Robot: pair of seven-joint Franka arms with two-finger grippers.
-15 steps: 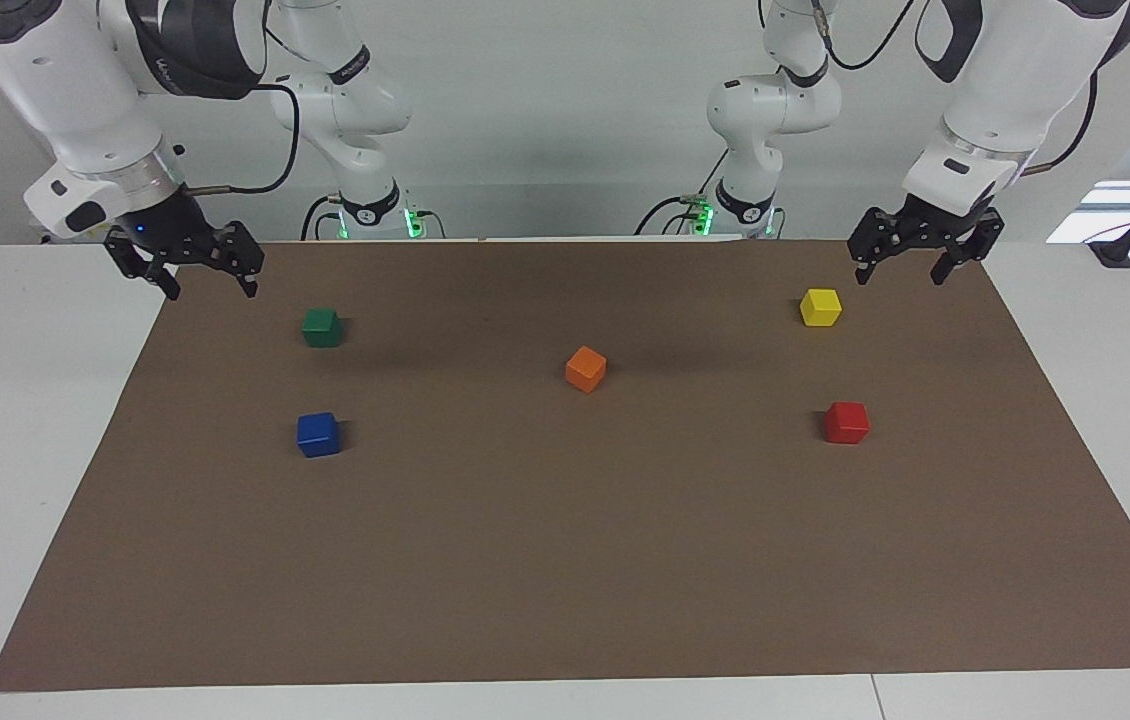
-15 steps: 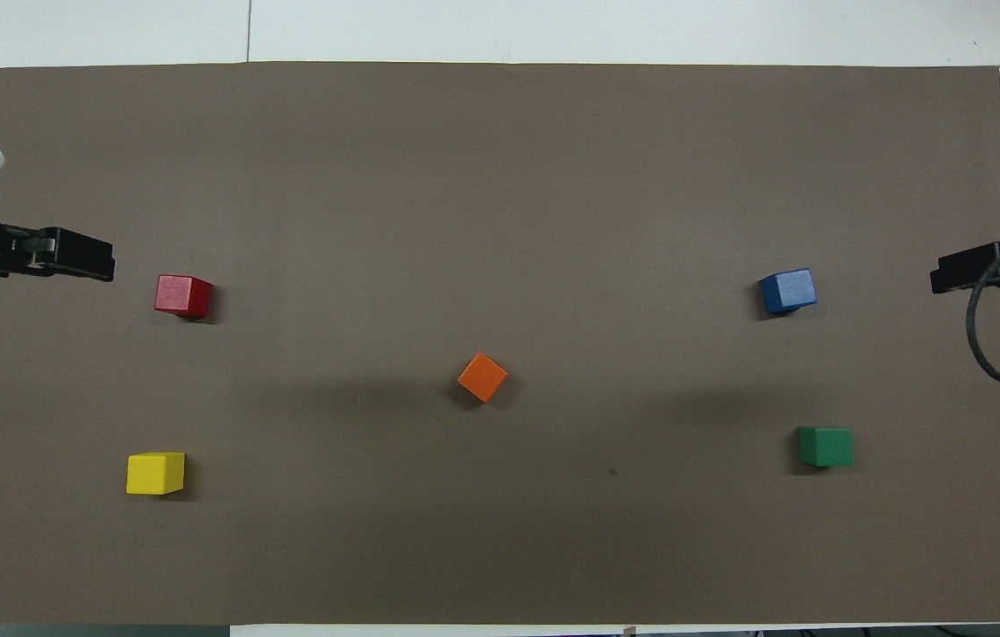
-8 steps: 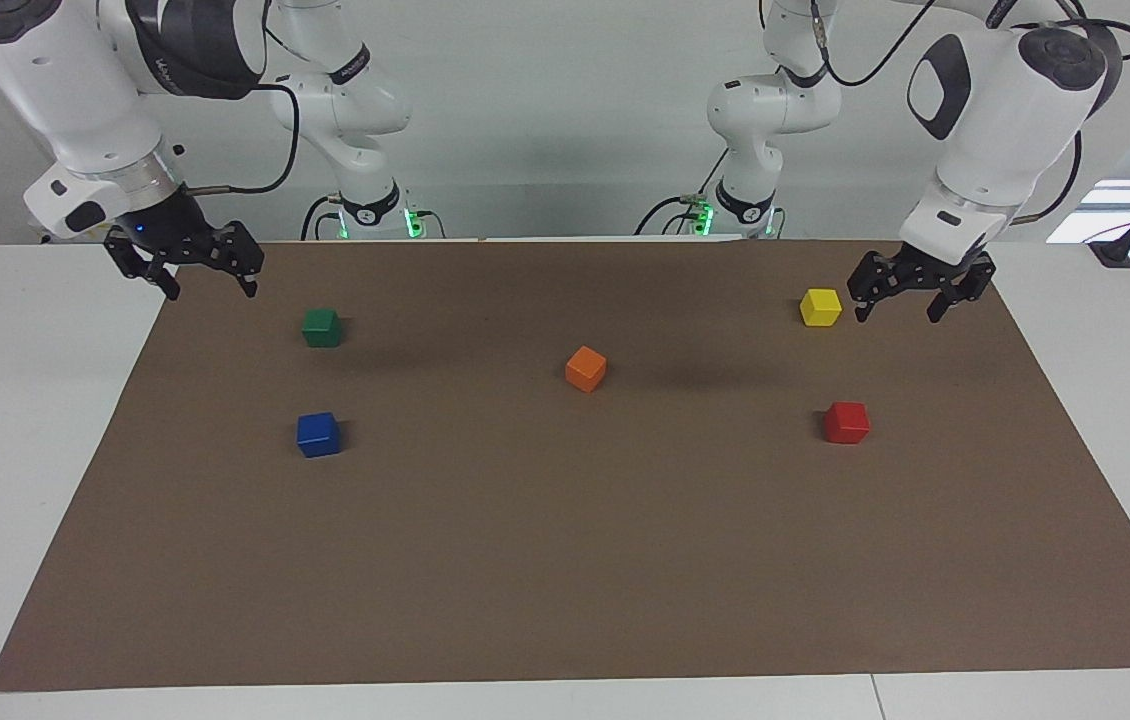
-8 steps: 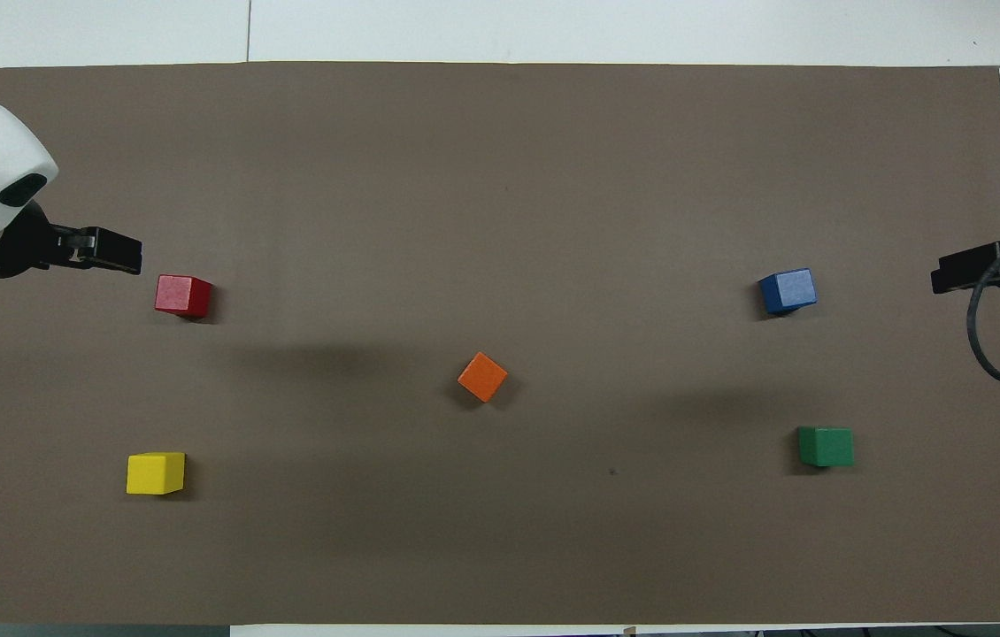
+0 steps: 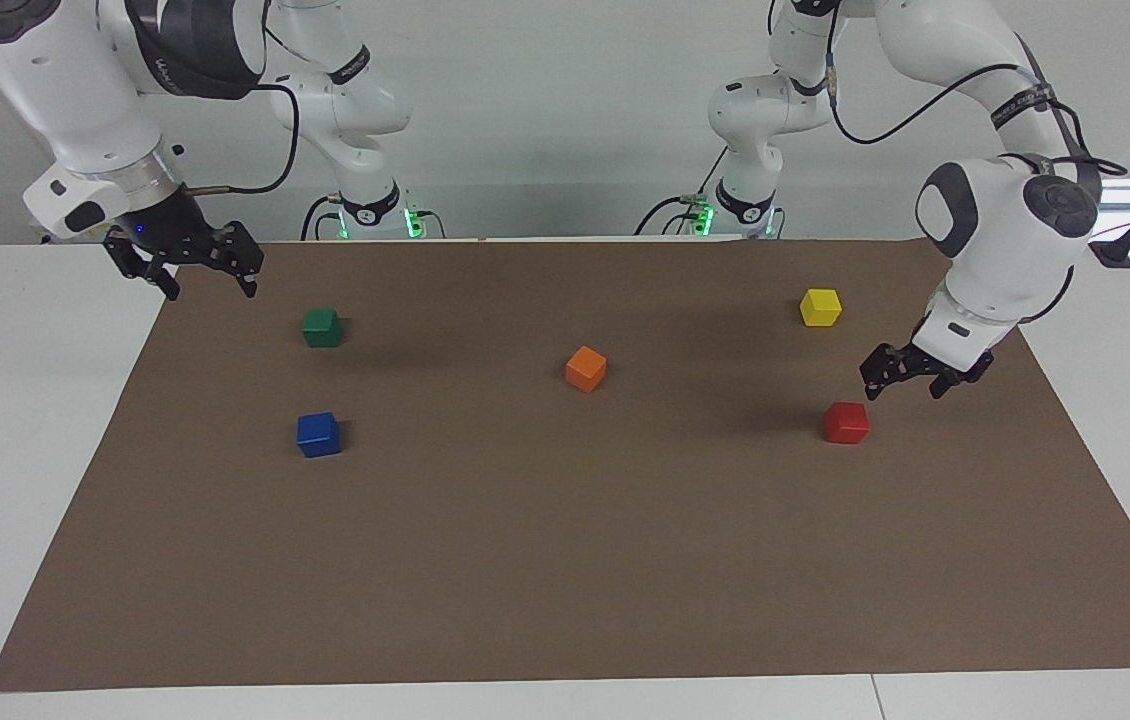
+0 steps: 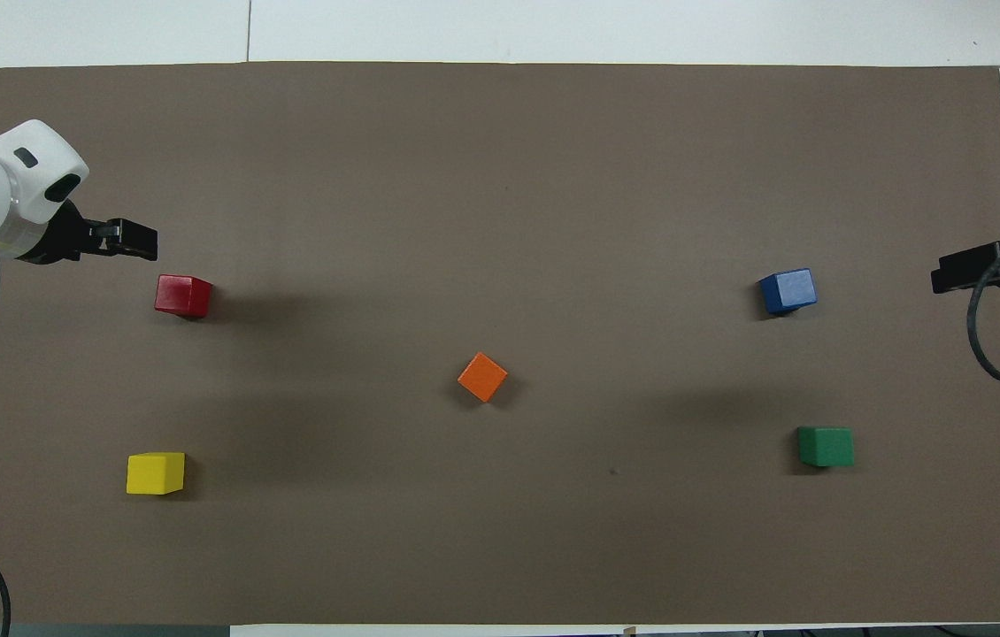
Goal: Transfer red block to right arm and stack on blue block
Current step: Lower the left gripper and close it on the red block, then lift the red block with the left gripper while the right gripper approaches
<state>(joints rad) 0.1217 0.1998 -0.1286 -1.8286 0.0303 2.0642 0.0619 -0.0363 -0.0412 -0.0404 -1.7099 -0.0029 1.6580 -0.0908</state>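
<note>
My left gripper (image 5: 910, 385) hangs over the brown mat just beside the red block (image 5: 846, 422), toward the left arm's end of the worktop; its jaws are apart and hold nothing. The block lies flat on the mat, well apart from the blue block (image 5: 318, 434) at the right arm's end. I judge it light, stiff and not fragile, perhaps a little smooth. I should take it low on two parallel side faces, leaving the upper part free for the right gripper (image 5: 197, 272), which waits with jaws apart.
</note>
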